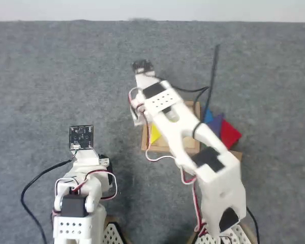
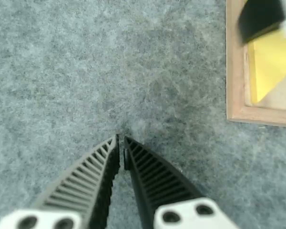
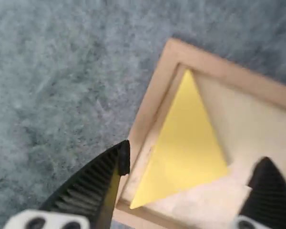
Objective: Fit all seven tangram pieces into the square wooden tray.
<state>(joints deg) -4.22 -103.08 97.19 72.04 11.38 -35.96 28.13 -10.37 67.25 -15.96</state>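
Setting: robotics lab bench. Grey felt mat (image 1: 51, 66); white plastic left arm (image 1: 79, 211) and right arm (image 1: 193, 147), exposed wiring (image 1: 160, 158), perforated base plate (image 1: 113, 235).

1. Light bright, even and diffuse over the grey mat (image 1: 51, 66).
2. Faint darker patch on the mat ahead of the left gripper (image 2: 120, 138).
3. Yellow triangle (image 3: 181, 143) strongly lit; tray (image 3: 148, 109) rim shades its inner edge.

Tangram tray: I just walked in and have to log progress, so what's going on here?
The right gripper hangs open over the wooden tray, straddling the corner where a yellow triangle lies inside. The left gripper is shut over the carpet beside the tray, holding nothing. A blue piece, a purple piece and a red piece lie outside the tray.
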